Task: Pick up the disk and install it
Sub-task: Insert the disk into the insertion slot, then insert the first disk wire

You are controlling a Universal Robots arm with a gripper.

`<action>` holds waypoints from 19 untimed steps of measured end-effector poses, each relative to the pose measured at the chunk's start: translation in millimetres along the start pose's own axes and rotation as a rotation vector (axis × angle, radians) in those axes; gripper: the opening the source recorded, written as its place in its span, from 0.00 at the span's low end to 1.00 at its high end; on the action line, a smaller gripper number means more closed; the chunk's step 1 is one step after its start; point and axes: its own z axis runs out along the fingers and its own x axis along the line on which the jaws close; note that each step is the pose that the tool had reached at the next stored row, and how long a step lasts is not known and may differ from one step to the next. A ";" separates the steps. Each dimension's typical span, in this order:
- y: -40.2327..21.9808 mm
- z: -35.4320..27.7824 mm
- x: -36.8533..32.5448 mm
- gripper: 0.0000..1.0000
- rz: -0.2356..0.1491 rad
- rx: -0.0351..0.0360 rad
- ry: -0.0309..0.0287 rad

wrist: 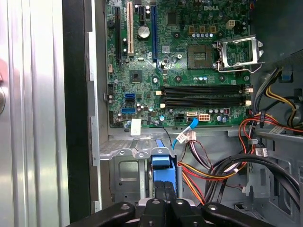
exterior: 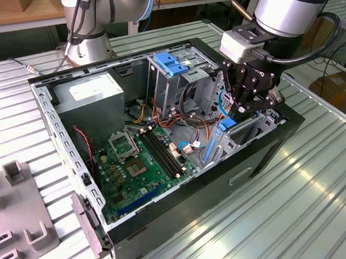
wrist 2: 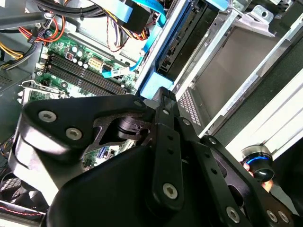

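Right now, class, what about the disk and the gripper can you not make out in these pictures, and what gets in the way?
- Exterior view: the gripper covers most of the disk; how deep it sits in the drive cage cannot be told.
- Second wrist view: the gripper's own body blocks where it meets the disk.
- First wrist view: the gripper hides the disk's near end.

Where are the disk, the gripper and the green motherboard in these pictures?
the disk [wrist: 163,166]: first wrist view, on its blue plastic end rail.
the gripper [exterior: 244,106]: exterior view, on its black lower end.
the green motherboard [exterior: 126,182]: exterior view, on the board's green surface.
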 end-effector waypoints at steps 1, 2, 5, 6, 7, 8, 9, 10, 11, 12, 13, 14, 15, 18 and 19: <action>0.0 0.0 0.0 0.10 0.000 0.0000 0.0000; 0.0 0.0 0.0 0.10 0.000 0.0000 0.0000; 0.0 0.0 0.0 0.10 0.000 0.0000 0.0001; 0.0 0.0 0.0 0.10 0.000 0.0000 0.0002; 0.0 0.0 0.0 0.10 0.000 0.0000 0.0002; 0.0 0.0 0.0 0.10 0.000 0.0000 0.0003; 0.0 0.0 0.0 0.10 0.000 0.0000 0.0004; 0.0 0.0 0.0 0.10 0.000 0.0000 0.0003; 0.0 0.0 0.0 0.10 0.000 0.0000 0.0004; 0.0 0.0 0.0 0.10 0.000 0.0000 0.0004; -1.0 0.0 -0.1 0.10 0.000 0.0000 0.0005; -2.8 -0.1 -0.1 0.10 0.000 0.0001 0.0006; -4.5 0.0 -0.2 0.10 0.000 0.0000 0.0004; -7.7 0.2 -0.2 0.10 0.000 0.0000 0.0004; -8.7 0.3 -0.3 0.10 0.000 0.0001 0.0003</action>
